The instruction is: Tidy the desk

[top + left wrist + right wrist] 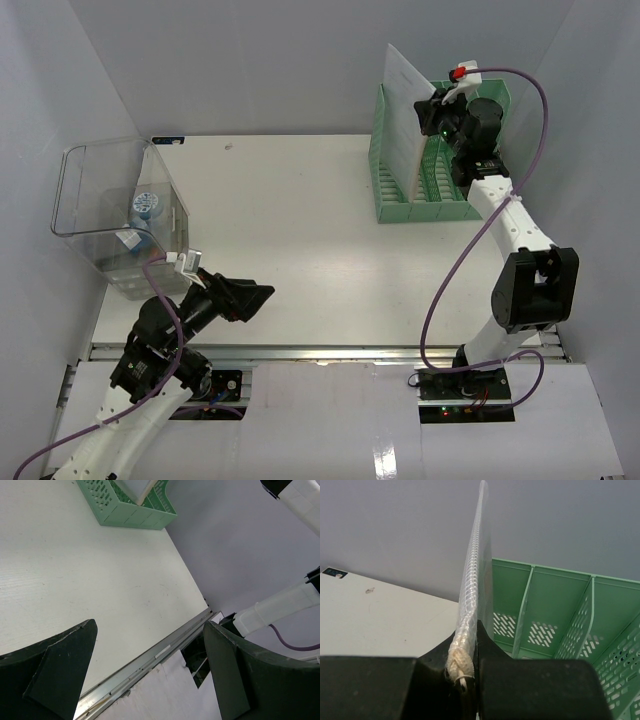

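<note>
The desk (290, 230) is a large white tabletop with a metal rail (330, 352) along its front edge. My right gripper (440, 115) is shut on the spine of a spiral-bound notebook (405, 120) with a clear cover. It holds the notebook upright over the left end of the mint-green file rack (425, 205). In the right wrist view the notebook (475, 580) stands edge-on between the closed jaws of the right gripper (472, 665), left of the rack's slots (555, 610). My left gripper (250, 298) is open and empty above the desk's front left; the left wrist view shows it (150, 665) over the rail (160, 650).
A clear plastic bin (110, 210) stands at the left edge of the desk, with a blue-topped item (147, 205) inside. The file rack sits at the back right and also shows in the left wrist view (130, 510). White walls enclose the desk on three sides.
</note>
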Controlling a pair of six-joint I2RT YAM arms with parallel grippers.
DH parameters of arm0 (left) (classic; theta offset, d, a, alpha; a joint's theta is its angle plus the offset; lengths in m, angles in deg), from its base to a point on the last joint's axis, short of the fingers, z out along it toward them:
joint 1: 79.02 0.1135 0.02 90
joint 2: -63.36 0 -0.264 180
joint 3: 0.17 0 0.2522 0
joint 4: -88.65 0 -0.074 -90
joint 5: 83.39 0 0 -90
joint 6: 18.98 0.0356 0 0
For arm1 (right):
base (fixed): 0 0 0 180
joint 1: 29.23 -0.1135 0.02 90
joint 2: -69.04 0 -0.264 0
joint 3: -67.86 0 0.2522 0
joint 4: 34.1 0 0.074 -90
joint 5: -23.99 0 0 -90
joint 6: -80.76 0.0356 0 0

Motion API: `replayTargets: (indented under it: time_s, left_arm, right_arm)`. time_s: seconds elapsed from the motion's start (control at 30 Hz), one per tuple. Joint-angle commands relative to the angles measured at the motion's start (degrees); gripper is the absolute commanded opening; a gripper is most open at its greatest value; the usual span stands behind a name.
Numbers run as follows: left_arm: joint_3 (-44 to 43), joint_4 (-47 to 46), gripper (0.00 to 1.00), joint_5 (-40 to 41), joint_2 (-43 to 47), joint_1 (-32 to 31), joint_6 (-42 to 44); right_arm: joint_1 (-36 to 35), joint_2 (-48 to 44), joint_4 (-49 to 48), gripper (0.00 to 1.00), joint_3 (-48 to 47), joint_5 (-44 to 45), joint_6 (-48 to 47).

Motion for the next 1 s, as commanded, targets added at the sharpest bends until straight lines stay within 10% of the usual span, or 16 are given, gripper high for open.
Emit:
replayTargets:
  time_s: [0.0,0.6,0.73,0.8,0.97]
  left_arm:
    - [-0.16,-0.5,0.98,0.48,-0.44,-0.06,-0.13]
    - [0.31,0.2,0.98,0.51,1.54,-0.11,-2.18]
    - [0.65,0.94,0.98,1.04,2.81,-0.03,-2.55]
    - [1.39,1.68,0.98,1.63,3.55,-0.1,-3.28]
    - [1.91,3.77,0.98,4.66,4.83,-0.11,-5.5]
  right_arm:
    - [-0.3,0.43,-6.68,0.08,-3.79,1.74,1.79]
    - [-0.3,-5.29,-14.53,0.15,16.44,-2.51,-3.19]
    - [-0.3,-8.03,-11.95,0.4,17.94,-3.75,-6.64]
    - [-0.3,-9.36,-4.93,0.85,14.92,-4.79,-11.82]
    - [0.01,-15.58,8.88,0.9,9.92,-4.97,-19.78]
